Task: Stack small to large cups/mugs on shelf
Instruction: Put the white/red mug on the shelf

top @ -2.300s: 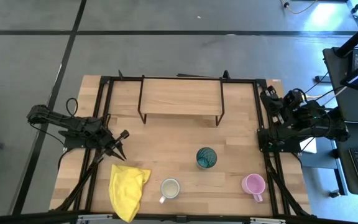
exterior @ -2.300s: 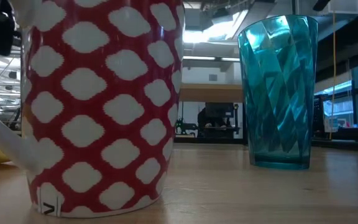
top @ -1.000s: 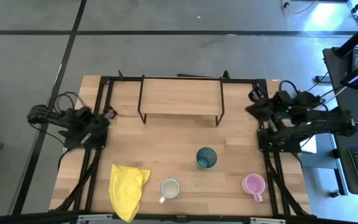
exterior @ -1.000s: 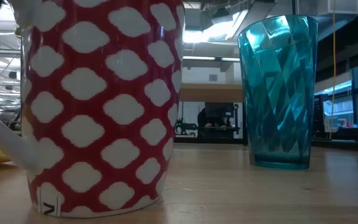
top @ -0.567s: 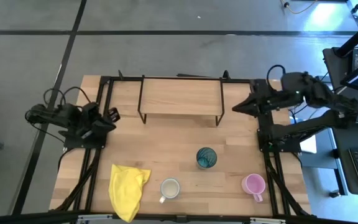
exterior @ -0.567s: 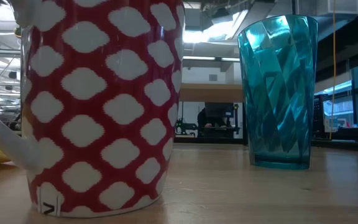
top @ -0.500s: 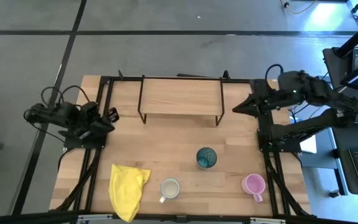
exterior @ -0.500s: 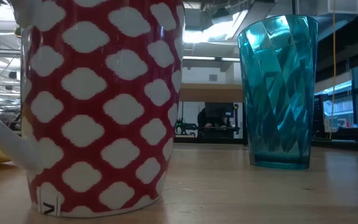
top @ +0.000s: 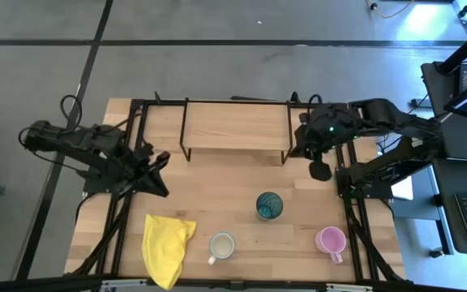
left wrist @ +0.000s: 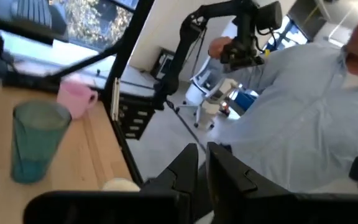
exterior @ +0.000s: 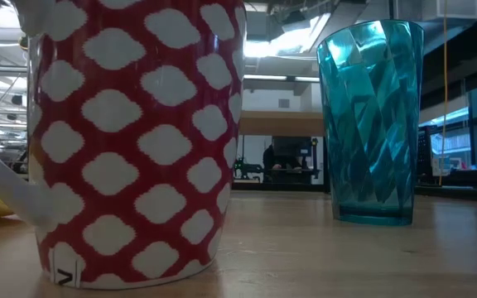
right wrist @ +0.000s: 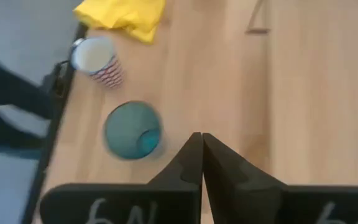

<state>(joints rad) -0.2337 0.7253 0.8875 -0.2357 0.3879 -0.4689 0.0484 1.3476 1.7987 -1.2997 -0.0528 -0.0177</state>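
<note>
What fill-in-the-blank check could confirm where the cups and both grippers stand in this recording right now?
1. The shelf holds ____ cups.
2. The right gripper, fingers shut, hangs beside the shelf's ____ end.
3. The yellow cloth lies nearest the ____ mug.
4. The teal cup stands ____ on the table.

Missing words: no; right; white; upright

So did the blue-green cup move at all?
No. In the high view the teal cup sits at the same spot, in front of the shelf, between the white mug and pink mug.

3 upright cups [top: 269, 205] before bare shelf [top: 235, 126]
</note>
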